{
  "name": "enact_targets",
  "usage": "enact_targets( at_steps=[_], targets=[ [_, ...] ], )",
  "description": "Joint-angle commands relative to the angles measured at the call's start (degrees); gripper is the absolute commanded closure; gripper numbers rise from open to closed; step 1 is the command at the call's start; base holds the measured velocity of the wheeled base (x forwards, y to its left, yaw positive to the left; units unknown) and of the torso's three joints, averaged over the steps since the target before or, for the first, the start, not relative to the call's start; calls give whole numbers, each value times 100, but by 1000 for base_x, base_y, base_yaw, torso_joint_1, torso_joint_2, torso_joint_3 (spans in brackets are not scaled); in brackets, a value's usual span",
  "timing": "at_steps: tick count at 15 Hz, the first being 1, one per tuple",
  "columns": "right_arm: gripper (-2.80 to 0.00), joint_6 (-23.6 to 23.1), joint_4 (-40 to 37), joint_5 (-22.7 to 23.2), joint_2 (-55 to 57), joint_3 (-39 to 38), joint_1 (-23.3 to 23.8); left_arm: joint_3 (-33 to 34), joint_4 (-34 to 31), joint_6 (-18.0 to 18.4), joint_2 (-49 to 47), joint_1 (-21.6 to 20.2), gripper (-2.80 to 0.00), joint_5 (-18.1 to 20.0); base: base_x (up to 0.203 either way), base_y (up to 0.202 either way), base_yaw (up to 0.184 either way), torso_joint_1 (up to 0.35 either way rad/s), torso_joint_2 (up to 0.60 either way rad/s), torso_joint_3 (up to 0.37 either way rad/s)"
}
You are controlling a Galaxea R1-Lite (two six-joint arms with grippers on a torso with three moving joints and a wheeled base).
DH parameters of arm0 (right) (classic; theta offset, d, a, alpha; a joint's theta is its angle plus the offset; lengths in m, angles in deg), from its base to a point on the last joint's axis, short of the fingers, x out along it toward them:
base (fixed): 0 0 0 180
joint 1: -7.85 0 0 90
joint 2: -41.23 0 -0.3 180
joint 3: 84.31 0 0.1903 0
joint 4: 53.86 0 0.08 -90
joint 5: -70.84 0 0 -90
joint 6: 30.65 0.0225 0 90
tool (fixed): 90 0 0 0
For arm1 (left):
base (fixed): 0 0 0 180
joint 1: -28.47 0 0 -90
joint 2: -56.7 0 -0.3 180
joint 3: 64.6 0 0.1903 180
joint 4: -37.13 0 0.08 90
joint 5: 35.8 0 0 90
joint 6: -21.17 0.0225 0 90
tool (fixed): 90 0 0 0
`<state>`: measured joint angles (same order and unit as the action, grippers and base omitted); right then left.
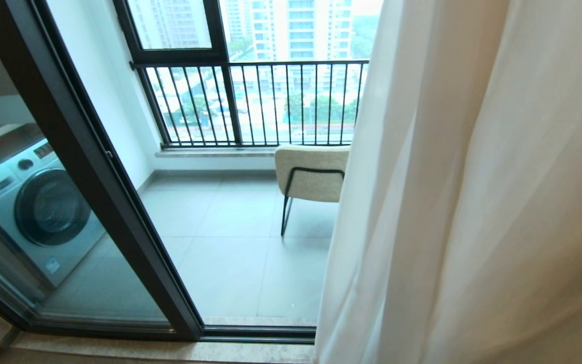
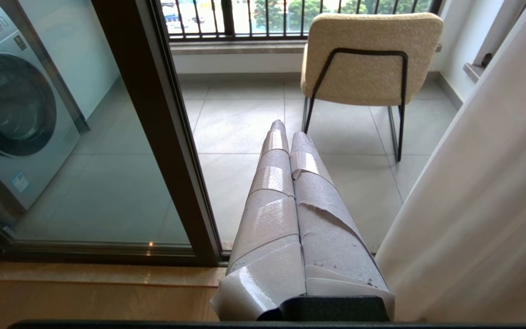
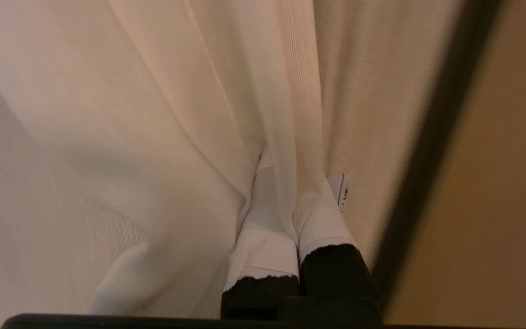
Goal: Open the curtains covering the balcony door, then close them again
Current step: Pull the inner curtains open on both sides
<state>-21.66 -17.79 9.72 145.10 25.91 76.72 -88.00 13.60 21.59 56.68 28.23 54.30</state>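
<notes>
Sheer white curtains (image 1: 473,202) in long vertical folds hung nearest the head camera, gathered on the right. A fold of that fabric (image 3: 176,137) was pinched between the clenched, white-taped fingers (image 3: 263,246) of the right gripper (image 3: 290,183). Left of the curtains, the dark-framed sliding glass balcony door (image 1: 84,167) stood uncovered, showing a grey tiled balcony floor (image 1: 230,242), a cream upholstered chair on black metal legs (image 1: 311,174), a black-barred railing (image 1: 250,101) and a grey front-loading washing machine (image 1: 33,207). The left gripper (image 2: 286,130), its taped fingers (image 2: 267,214) pressed together on nothing, pointed towards the chair (image 2: 368,59).
</notes>
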Motion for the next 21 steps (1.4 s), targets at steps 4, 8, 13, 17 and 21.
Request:
enact_targets(
  at_steps=[4,8,13,17,21],
  targets=[
    [0,6,1,13,779,641,375,2,-2,2,2,-2,0,-1,0,0,0,0,0,0],
    [0,1,31,41,1169,964,681,2,-2,2,2,-2,0,-1,0,0,0,0,0,0],
    [0,-11,68,153,1632,1327,1043,2,-2,2,2,-7,0,-1,0,0,0,0,0,0],
    [0,-36,39,153,1943,1690,1148,-5,-2,2,2,-2,0,-1,0,0,0,0,0,0],
    [0,-62,65,151,2101,1808,1233,-3,-2,2,2,-2,0,-1,0,0,0,0,0,0]
  ],
)
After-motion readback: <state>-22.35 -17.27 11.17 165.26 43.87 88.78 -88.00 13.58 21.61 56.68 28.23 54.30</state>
